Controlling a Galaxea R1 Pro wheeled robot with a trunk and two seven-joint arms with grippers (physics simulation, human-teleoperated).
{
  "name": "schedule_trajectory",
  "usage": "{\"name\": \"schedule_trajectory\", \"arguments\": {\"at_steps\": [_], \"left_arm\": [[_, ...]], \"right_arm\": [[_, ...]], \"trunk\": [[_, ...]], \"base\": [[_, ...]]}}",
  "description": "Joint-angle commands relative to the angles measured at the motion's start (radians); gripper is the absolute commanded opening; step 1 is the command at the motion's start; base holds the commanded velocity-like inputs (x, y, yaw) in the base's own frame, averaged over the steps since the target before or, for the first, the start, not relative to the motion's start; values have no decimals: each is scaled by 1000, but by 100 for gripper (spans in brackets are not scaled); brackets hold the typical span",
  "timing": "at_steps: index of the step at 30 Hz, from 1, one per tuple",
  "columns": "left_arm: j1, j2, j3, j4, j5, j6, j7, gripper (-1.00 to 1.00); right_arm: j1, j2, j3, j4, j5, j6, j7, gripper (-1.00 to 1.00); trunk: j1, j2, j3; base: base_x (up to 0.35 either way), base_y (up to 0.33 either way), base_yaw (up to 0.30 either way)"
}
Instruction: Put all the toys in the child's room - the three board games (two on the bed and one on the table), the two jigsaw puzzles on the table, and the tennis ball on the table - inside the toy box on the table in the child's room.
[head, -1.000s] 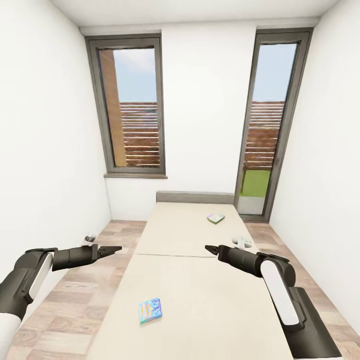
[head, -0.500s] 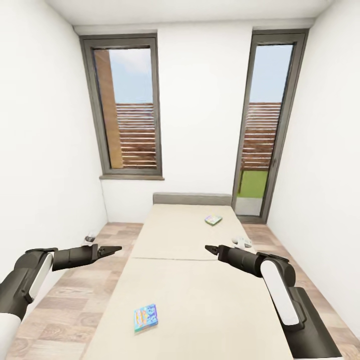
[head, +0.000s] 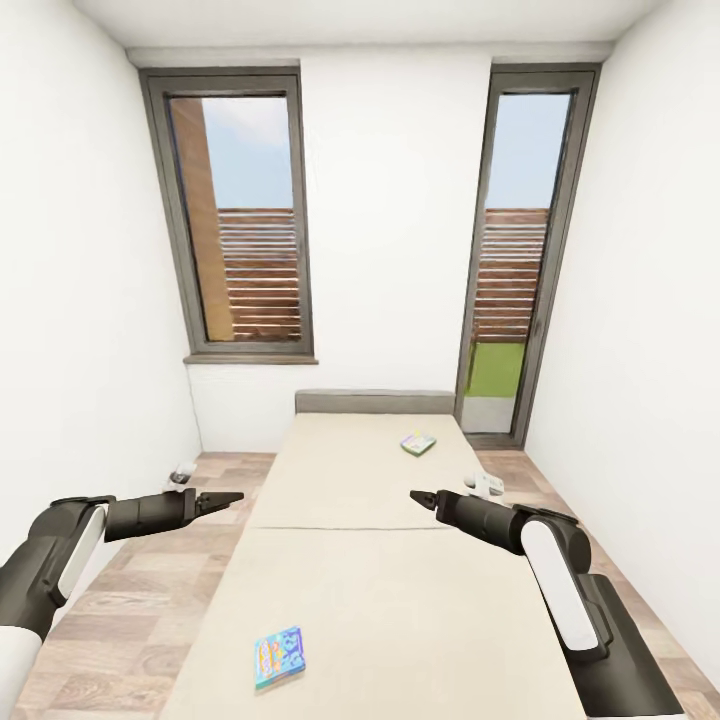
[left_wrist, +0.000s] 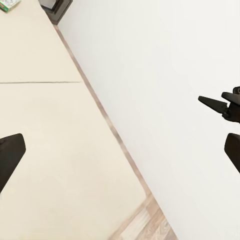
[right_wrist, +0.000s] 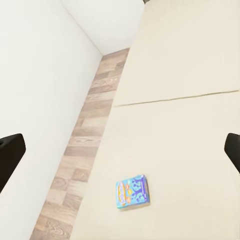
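The bed (head: 400, 600) with cream mattresses stretches ahead of me in the child's room. A blue board game (head: 278, 657) lies on its near left part, also seen in the right wrist view (right_wrist: 132, 191). A white-green board game (head: 418, 443) lies near the far right, by the grey headboard (head: 372, 402); its corner shows in the left wrist view (left_wrist: 7, 4). My left gripper (head: 228, 497) hangs over the floor left of the bed, open and empty. My right gripper (head: 420, 497) hovers over the bed's middle, open and empty. The table and toy box are out of view.
Two tall windows (head: 240, 215) fill the far wall. Narrow strips of wood floor (head: 130, 610) run along both sides of the bed between white walls. A small white part of my own arm shows by my right gripper, another small one (head: 180, 472) by the left.
The whole view has shifted, so the camera has moved: the bed and both games now sit lower and further left. Both arms keep the same pose.
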Motion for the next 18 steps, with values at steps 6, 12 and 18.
{"name": "schedule_trajectory", "arguments": {"at_steps": [6,12,18], "left_arm": [[0,0,0,0,2,6,-1,100],[0,0,0,0,2,6,-1,100],[0,0,0,0,2,6,1,100]], "right_arm": [[0,-1,1,1,-1,3,-1,100],[0,-1,1,2,0,3,-2,100],[0,-1,1,2,0,2,-3,100]], "trunk": [[1,-1,0],[1,-1,0],[1,-1,0]], "base": [[56,0,-5],[15,0,-1],[16,0,0]]}}
